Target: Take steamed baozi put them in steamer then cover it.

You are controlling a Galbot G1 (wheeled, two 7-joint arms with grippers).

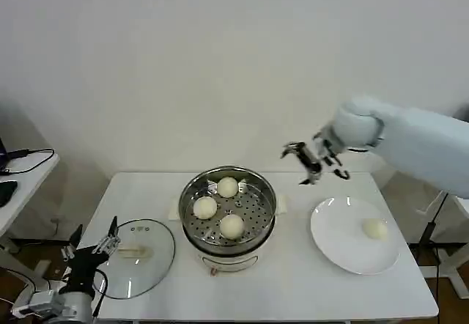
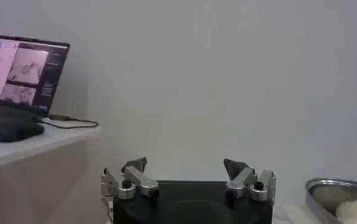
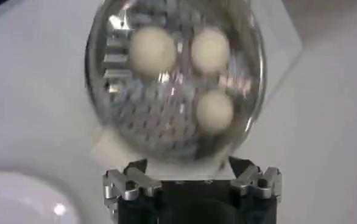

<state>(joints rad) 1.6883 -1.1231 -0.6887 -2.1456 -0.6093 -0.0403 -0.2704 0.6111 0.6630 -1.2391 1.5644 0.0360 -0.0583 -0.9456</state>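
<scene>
Head view: three baozi sit in the steamer; the fourth baozi lies on the plate at 3 o'clock. Right pincer hangs empty, jaws apart; left pincer likewise, beside the cover. Buns likely soft, light: grip gently across the sides.

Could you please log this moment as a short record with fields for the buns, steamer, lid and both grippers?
baozi in steamer: three, on the perforated tray
baozi on plate: one, on the white plate to the steamer's right
steamer: uncovered, mid-table
cover: flat on the table, left of the steamer
right gripper: open, empty, raised between steamer and plate
left gripper: open, empty, raised at the table's left edge beside the cover
step left: last baozi, then cover
</scene>
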